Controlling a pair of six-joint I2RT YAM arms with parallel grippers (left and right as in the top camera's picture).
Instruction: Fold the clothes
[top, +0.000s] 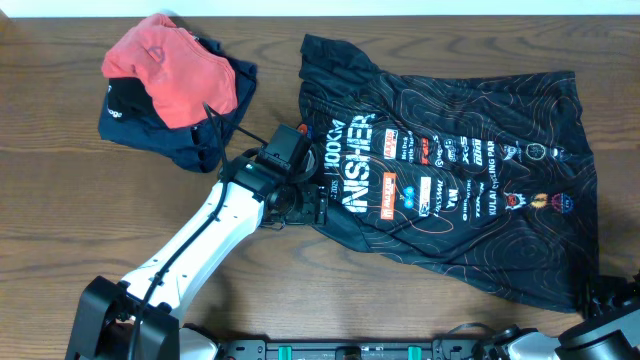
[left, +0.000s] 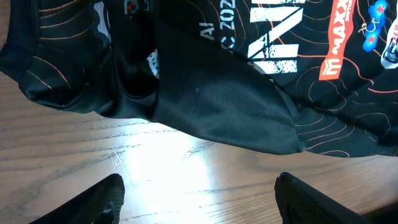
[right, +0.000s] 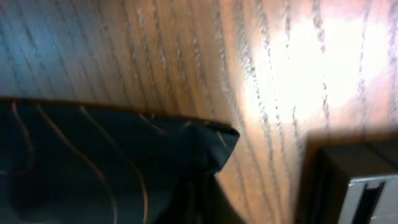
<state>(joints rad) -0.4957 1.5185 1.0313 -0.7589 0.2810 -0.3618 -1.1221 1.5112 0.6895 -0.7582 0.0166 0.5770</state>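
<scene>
Overhead, the wooden table (top: 60, 220) filled the frame, and its far edge ran along the top. The black jersey (top: 450, 190) lay spread flat from the upper middle to the lower right, lettering up. Its left edge was rumpled and folded over on itself, so I could not see the cloth beneath. Its lower right corner ran under dark hardware at the frame edge and was cut off there.

At the upper left, a coral-red garment (top: 170, 65) sat on top of a navy garment (top: 125, 120), hiding most of it. This pile lay apart from the jersey, with bare wood between.

My left arm (top: 200, 240) crossed the open wood at lower left. The left gripper (left: 199, 199) hovered over bare table just short of the jersey's folded edge, jaws spread wide and holding nothing.

The right gripper (top: 607, 298) was mostly cut off at the lower right corner. The blurred right wrist view showed a jersey corner, wood and some dark hardware with a silver part; its jaws were nearly shut.
</scene>
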